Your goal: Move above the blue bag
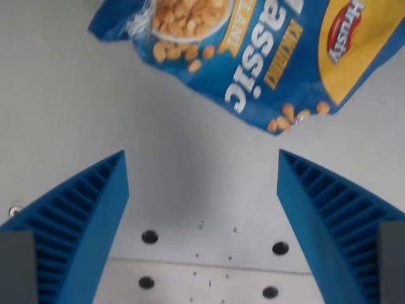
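A blue snack bag (253,50) with yellow panels, white lettering and pictured nuts lies flat across the top of the wrist view, cut off by the upper and right edges. My gripper (202,190) hangs below it in the picture, over bare grey table. Its two blue ribbed fingers (82,221) stand wide apart and hold nothing. The bag's lower edge sits just beyond the fingertips, apart from them.
The surface is a light grey table (63,107). A plate seam with several dark screw holes (150,237) runs between the fingers at the bottom. A small bolt (15,209) shows at the left edge.
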Robot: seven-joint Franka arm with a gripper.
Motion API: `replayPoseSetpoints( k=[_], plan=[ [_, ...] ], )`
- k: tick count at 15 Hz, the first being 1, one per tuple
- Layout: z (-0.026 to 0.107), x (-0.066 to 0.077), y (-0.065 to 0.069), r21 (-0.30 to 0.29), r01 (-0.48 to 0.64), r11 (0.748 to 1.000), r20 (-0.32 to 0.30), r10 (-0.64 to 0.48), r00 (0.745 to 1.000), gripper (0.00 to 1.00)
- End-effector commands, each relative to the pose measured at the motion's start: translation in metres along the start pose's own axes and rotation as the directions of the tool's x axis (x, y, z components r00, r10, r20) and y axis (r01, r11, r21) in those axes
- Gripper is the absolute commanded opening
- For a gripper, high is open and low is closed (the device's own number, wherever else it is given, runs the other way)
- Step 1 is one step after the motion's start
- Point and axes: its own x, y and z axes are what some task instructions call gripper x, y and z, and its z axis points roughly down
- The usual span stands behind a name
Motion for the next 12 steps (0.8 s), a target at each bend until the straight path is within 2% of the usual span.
replayPoseSetpoints(
  k=[1, 12],
  plan=[
    [0.002, 0.014, 0.008, -0.009, -0.028, 1.0, 0.022, 0.028, 0.999, 1.0],
    [0.028, 0.044, 0.032, -0.012, -0.071, 0.997, 0.003, 0.071, 0.997, 1.0]
  ],
)
